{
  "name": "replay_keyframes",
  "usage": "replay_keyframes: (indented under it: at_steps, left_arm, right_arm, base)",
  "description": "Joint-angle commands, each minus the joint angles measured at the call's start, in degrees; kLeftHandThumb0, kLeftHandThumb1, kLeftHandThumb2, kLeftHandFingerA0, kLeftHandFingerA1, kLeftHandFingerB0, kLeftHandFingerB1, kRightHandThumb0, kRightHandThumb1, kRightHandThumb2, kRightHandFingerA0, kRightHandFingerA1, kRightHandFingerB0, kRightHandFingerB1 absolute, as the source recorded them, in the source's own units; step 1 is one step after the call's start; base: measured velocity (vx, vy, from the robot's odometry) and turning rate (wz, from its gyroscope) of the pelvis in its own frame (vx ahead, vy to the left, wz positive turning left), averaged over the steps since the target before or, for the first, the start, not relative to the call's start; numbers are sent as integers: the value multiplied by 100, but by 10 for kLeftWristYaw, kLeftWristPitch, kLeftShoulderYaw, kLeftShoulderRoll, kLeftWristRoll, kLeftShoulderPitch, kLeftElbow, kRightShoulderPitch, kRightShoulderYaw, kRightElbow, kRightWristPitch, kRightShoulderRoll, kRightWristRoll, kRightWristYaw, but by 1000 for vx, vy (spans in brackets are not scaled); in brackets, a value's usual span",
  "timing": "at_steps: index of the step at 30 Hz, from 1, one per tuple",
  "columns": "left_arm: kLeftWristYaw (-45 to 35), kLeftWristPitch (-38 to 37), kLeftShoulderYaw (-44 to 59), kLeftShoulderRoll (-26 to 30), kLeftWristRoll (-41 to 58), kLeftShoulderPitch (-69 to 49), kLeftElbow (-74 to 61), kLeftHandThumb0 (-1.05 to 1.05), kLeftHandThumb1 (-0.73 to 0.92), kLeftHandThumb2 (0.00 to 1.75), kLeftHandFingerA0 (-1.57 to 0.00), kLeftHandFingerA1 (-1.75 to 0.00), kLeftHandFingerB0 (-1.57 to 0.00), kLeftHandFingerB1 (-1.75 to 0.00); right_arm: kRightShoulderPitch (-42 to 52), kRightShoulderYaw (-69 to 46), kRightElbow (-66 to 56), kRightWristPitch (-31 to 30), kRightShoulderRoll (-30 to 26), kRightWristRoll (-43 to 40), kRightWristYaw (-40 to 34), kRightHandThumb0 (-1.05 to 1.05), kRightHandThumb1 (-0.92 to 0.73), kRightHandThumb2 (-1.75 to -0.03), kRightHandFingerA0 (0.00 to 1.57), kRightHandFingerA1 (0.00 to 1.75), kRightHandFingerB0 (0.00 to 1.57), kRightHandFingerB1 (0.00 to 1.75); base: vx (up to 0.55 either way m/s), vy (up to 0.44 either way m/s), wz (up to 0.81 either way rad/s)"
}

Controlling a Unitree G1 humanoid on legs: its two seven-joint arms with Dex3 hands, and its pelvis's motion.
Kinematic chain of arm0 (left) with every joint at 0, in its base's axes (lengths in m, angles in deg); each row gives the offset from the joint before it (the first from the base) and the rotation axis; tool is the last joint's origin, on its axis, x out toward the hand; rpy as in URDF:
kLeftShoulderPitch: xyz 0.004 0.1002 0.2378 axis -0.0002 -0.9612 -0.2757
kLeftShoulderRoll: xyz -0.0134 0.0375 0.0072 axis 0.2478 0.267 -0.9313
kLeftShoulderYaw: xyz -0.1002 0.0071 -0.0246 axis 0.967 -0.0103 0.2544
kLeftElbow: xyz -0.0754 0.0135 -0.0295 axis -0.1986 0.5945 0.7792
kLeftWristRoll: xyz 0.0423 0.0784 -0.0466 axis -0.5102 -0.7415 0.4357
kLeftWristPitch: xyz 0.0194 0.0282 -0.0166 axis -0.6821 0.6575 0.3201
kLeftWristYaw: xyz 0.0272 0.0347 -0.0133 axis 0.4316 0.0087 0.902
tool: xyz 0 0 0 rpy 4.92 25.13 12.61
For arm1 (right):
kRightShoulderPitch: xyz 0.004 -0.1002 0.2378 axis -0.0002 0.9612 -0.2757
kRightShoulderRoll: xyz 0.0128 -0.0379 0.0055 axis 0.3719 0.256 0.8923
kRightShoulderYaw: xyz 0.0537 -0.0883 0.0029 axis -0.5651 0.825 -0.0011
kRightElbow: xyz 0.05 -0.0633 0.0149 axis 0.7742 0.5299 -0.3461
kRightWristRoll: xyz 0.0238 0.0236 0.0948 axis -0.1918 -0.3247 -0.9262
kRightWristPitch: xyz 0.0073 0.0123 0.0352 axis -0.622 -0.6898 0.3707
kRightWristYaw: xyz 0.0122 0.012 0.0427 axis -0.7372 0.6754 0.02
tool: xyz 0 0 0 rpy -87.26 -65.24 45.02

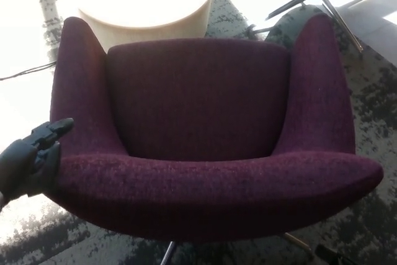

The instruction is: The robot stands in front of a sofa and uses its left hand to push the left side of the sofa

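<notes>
Against sofa (198,128) left flank: left hand (31,159) touching fabric, fingers (53,130) loosely spread, gripping nothing. Advice: press flat, push steadily sideways, avoid slipping off rounded corner. Right hand unseen.

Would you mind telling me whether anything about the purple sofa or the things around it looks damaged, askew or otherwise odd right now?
Nothing stands out. The purple sofa sits upright with its fabric intact, the round white table behind it stands level, and the left hand rests against the sofa's left side. A thin cable lies on the floor to the left, which seems ordinary.
</notes>
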Motion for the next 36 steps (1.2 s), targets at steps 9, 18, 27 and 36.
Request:
replay_keyframes:
  at_steps: [9,18,27,36]
  left_arm:
    - [-76,38,-81,-54,-4,-99,-196,-88,89,123,0,-12,0,-14]
    - [-67,88,-132,-73,-11,-145,-303,-91,91,122,-4,-13,-4,-13]
    - [-48,149,-179,-100,-37,-146,-371,-91,89,122,-4,-12,-6,-17]
    - [-35,215,-250,-151,-84,-134,-418,-96,92,126,-6,-11,-7,-15]
  right_arm:
    - [4,-1,2,5,-7,-1,-6,-58,-31,-143,12,131,0,121]
    - [4,6,1,5,-9,2,-4,-57,-33,-142,13,134,0,121]
    - [0,6,2,2,-12,1,-1,-58,-29,-140,13,134,3,126]
    - [-4,8,1,0,-13,2,0,-59,-30,-143,18,140,4,125]
  base:
    - [0,0,2]
    - [0,0,0]
    - [0,0,0]
    - [0,0,0]
